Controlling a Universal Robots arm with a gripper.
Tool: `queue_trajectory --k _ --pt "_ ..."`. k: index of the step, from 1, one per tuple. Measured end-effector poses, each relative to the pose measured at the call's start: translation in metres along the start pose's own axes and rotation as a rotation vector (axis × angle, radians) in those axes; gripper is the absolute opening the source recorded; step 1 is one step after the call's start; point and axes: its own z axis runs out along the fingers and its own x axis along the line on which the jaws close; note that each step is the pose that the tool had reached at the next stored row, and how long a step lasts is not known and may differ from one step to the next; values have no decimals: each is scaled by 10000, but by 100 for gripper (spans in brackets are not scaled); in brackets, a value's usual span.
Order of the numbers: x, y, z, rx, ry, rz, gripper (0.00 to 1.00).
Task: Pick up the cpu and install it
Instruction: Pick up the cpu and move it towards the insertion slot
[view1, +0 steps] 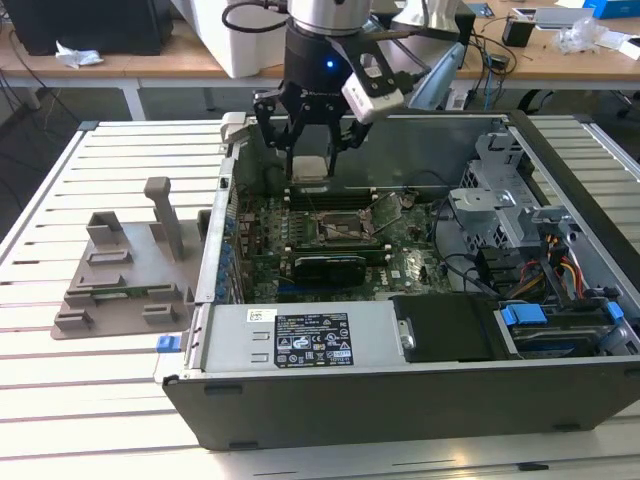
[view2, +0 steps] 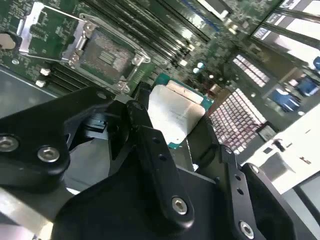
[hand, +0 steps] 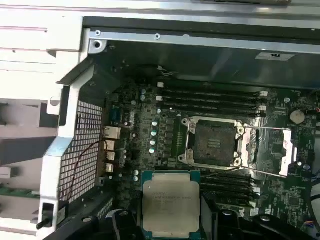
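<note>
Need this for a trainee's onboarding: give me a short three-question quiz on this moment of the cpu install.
1. True or false: the cpu already sits in the socket.
2. What does the gripper hold? A) the cpu B) a cable C) nothing
3. Fill in: the grey holder lies on the exterior view's ___ of the computer case.
Key: 1 false; 2 A; 3 left.

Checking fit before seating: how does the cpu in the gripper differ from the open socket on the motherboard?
The cpu has a pale silvery top with a green edge; the socket is a dark recess in a metal frame. The cpu is held off the motherboard by the gripper; the socket sits fixed on it, empty, its plate swung open. Both are roughly square.
</note>
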Motion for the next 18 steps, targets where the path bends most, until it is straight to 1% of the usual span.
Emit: queue_trajectory --k 1,2,4,8,9,15,16,18 --pt "-46 23 30 6 1 1 55" --pt "-72 38 46 9 2 2 55" --pt "-171 91 91 18 2 1 55" --pt "-295 136 161 40 6 4 55" --pt "-337 145 193 46 6 4 55" --pt "-470 152 307 64 8 6 55" --pt "-495 159 334 77 10 6 55" --pt "-537 188 376 153 16 14 55"
